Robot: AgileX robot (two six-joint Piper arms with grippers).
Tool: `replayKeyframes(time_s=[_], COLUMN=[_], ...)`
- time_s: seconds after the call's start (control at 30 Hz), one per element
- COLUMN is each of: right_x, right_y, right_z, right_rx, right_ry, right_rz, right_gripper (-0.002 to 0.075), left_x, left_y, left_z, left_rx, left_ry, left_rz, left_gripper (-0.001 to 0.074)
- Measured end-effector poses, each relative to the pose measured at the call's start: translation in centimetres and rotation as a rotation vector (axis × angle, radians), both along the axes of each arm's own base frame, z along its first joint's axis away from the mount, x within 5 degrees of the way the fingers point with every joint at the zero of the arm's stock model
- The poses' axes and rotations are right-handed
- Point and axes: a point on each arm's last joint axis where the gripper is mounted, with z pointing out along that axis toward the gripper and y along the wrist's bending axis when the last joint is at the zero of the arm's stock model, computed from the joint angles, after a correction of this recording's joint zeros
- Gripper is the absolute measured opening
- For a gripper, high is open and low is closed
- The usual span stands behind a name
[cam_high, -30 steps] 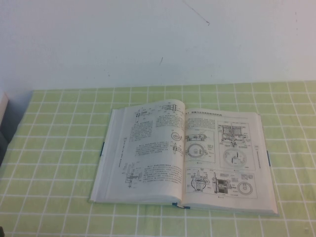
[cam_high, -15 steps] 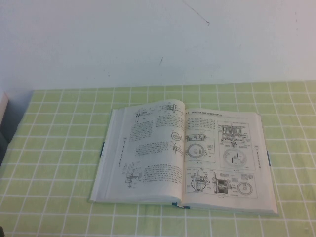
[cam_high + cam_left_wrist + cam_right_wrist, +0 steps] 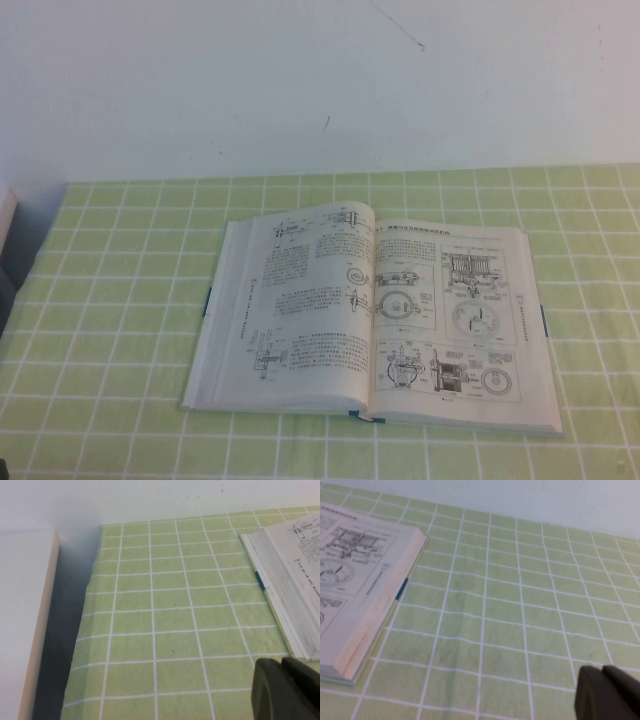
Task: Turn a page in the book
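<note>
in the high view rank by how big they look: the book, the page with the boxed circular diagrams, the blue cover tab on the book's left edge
1. the book
2. the page
3. the blue cover tab

Neither hand shows in this view.

And here we are at what looks like a plain indoor test bench rather than a lived-in room. A green checked tablecloth point(image 3: 120, 300) with white grid lines covers the table, and right behind the tablecloth rises a bare white wall point(image 3: 300, 80), marked only by a thin dark hairline scratch. On the tablecloth lies an open technical book point(image 3: 375, 315) of mechanical drawings, nothing homely around it. Just off the tablecloth's left edge stands a pale board or box point(image 3: 25, 620); what it is cannot be told.
</note>
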Motion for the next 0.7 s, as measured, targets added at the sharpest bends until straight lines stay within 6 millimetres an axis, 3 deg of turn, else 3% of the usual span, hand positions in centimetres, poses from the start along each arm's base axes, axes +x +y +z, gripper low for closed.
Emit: replayKeyframes(time_s=[0.5, 0.7], right_x=[0.0, 0.3], right_y=[0.0, 0.0], right_z=[0.0, 0.7], right_rx=[-0.002, -0.010], right_ry=[-0.002, -0.101], right_rz=[0.000, 0.000], right_gripper=[-0.0002, -0.0002], left_x=[0.0, 0.3], left_y=[0.0, 0.0], left_z=[0.0, 1.1], left_rx=[0.000, -0.014], left_ry=[-0.004, -0.138], left_rz=[0.000, 0.006], left_gripper=[-0.0004, -0.0004])
